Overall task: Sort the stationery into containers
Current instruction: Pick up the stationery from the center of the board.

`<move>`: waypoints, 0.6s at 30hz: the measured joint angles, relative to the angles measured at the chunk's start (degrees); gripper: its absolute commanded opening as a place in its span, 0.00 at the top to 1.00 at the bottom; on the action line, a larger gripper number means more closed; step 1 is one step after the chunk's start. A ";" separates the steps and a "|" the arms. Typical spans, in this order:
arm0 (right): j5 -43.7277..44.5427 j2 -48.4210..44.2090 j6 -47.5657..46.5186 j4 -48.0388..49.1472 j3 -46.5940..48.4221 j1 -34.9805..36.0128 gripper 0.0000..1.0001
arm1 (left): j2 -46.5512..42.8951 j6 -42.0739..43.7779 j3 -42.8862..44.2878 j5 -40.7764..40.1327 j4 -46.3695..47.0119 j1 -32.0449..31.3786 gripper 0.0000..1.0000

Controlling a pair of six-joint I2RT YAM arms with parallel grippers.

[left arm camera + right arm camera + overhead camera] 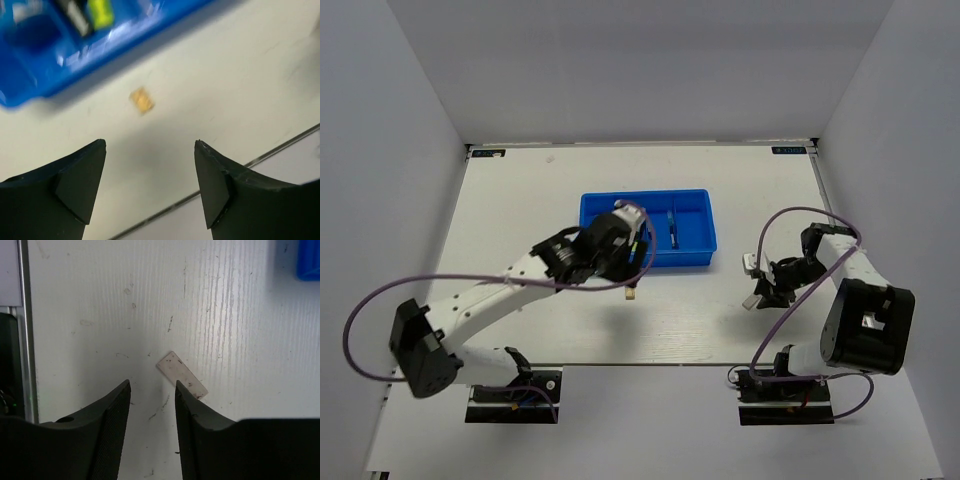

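The white table [520,200], walled in grey, shows a job that looks partly done. The blue tray [700,258] already holds a thin pen [672,228] and a dark marker with a yellow-green cap [100,12], while two pieces lie outside it. The tan block [142,100] sits on bare table ahead of the left gripper [150,142], just short of the tray wall; those jaws stand wide and empty. The pale grey block [181,374] lies just ahead of the right gripper [152,382], whose jaws are parted with nothing between them. From above, the left arm covers part of the tray, so the blue roll and some of the dividers cannot be made out. The left wrist view is blurred.
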 measured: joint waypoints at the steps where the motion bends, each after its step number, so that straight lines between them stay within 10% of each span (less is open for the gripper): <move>1: 0.33 0.79 -0.96 0.28 0.00 0.15 0.54 | -2.86 0.15 -3.91 0.37 -0.61 0.15 0.18; 18: 9.90 12.68 -5.18 7.08 4.81 5.64 0.48 | -25.97 -2.34 -26.56 0.15 -7.19 0.94 0.18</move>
